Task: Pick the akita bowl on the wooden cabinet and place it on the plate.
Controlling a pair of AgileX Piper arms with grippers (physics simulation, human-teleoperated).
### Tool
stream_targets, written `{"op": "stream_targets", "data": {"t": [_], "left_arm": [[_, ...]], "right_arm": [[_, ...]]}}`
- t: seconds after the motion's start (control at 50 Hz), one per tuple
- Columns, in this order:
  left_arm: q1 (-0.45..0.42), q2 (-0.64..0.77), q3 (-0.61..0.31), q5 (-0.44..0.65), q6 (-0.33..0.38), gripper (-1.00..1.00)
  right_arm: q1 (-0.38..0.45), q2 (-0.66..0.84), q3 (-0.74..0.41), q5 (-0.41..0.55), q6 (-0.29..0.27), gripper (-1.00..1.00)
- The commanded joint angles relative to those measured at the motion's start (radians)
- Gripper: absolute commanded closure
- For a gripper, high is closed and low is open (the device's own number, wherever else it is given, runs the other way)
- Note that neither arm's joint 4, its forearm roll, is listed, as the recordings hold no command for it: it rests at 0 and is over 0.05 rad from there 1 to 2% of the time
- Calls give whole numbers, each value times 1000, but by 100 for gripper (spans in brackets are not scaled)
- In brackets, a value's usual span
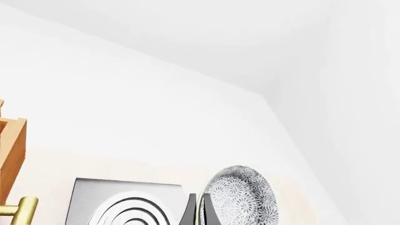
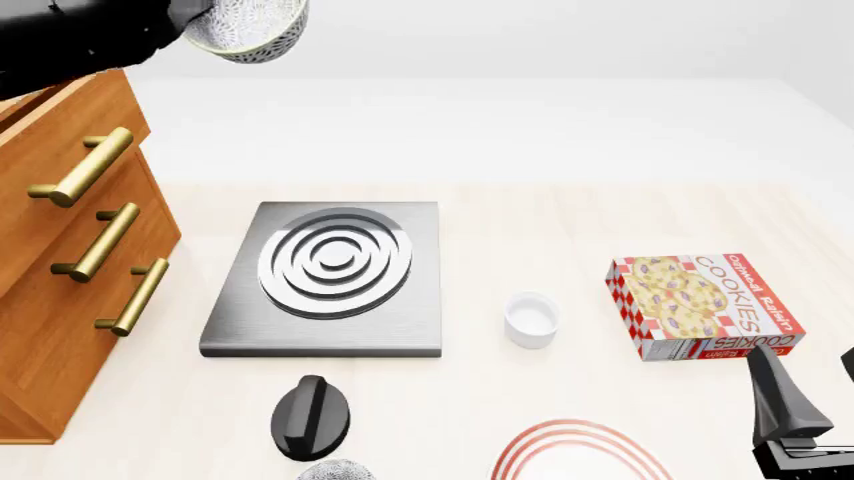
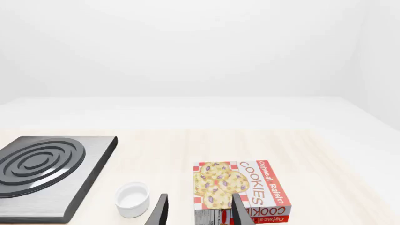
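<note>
Right of wooden cabinet (image 2: 67,250): left tool (image 1: 198,213) clenched on akita bowl (image 2: 247,28); right tool (image 3: 198,211) released, idle.

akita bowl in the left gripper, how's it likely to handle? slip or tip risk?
The grey-white speckled round akita bowl is probably rigid and glazed, so slippery. In the left wrist view the left gripper pinches only its thin rim, and it hangs tilted to the right of the orange-brown wooden cabinet, so it may pivot. Its curved wall suggests rolling if dropped.

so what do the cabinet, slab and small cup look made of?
Cabinet: orange-brown wood look with matte panels; its bar handles are brass-gold with a metallic sheen. Slab: grey brushed-metal look with shinier silver rings. Cup: plain white, probably ceramic, though a render can't settle it.
</note>
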Motion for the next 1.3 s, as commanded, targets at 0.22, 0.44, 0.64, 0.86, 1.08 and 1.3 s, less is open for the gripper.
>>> {"op": "stream_targets", "data": {"t": [0.22,0.44,0.64,0.86,1.08,1.3], "left_arm": [[-79,16,23,-10,32,100],[-111,24,33,-12,49,100],[-157,27,36,-3,67,100],[-194,20,49,5,85,100],[-237,25,61,4,92,100],[-292,42,79,-9,95,100]], "right_arm": [[0,0,0,0,0,-100],[0,0,0,0,0,-100],[0,0,0,0,0,-100],[0,0,0,0,0,-100],[0,0,0,0,0,-100],[0,0,0,0,0,-100]]}}
